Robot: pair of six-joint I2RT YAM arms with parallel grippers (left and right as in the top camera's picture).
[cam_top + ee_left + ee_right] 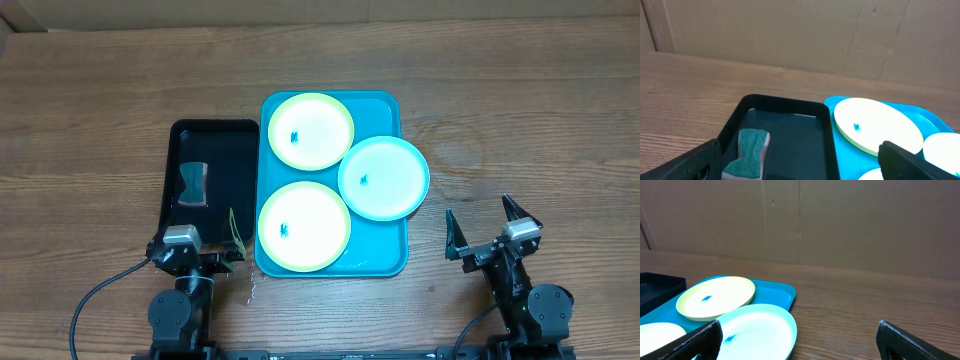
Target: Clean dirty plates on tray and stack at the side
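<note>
Cyan tray [385,262] at centre of wooden table [100,120] bears three: yellow-green plate [311,131] far, yellow-green plate [304,226] near, light cyan plate [384,178] overhanging right rim; each blue-smudged. Black tray [215,140] just beside at left, one sponge [193,184] inside. Cardboard wall [865,220] behind. Left gripper [197,252], right gripper [480,225]: fingers spread wide, empty.

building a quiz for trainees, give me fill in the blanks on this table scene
The blue tray holds ___ plates.
The cyan plate overhangs the tray's ___ edge.
The black tray holds a ___.
The left end effector and right end effector are both ___.
Missing: three; right; sponge; open
</note>
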